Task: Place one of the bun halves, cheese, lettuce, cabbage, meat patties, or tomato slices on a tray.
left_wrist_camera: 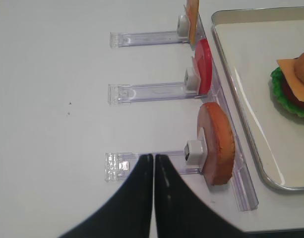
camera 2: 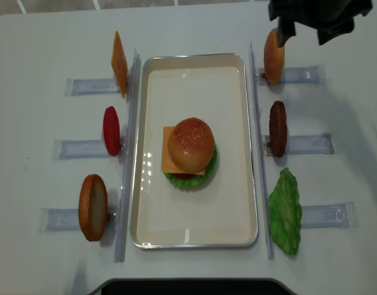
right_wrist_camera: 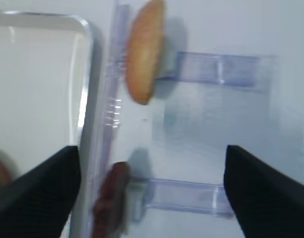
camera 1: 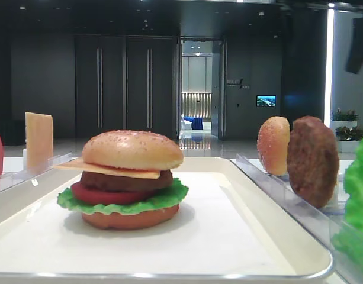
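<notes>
We see the sesame bun top [camera 2: 190,144] capping the stacked burger on the cream tray [camera 2: 152,215], over the cheese [camera 2: 168,149], with the lettuce [camera 2: 208,169] peeking out and the patty [camera 1: 127,180] and tomato [camera 1: 104,195] showing best from the low front view. Up at the far right the right pincer [right_wrist_camera: 152,191] hangs with its jaws spread wide and nothing between them, above the racked spare bun [right_wrist_camera: 144,49] and a blurred, cut-off brown patty [right_wrist_camera: 109,201]. The left pincer [left_wrist_camera: 153,163] has its tips pressed together over the desk [left_wrist_camera: 52,99], beside the orange-brown bottom bun [left_wrist_camera: 218,144]; its arm escapes the overhead view
</notes>
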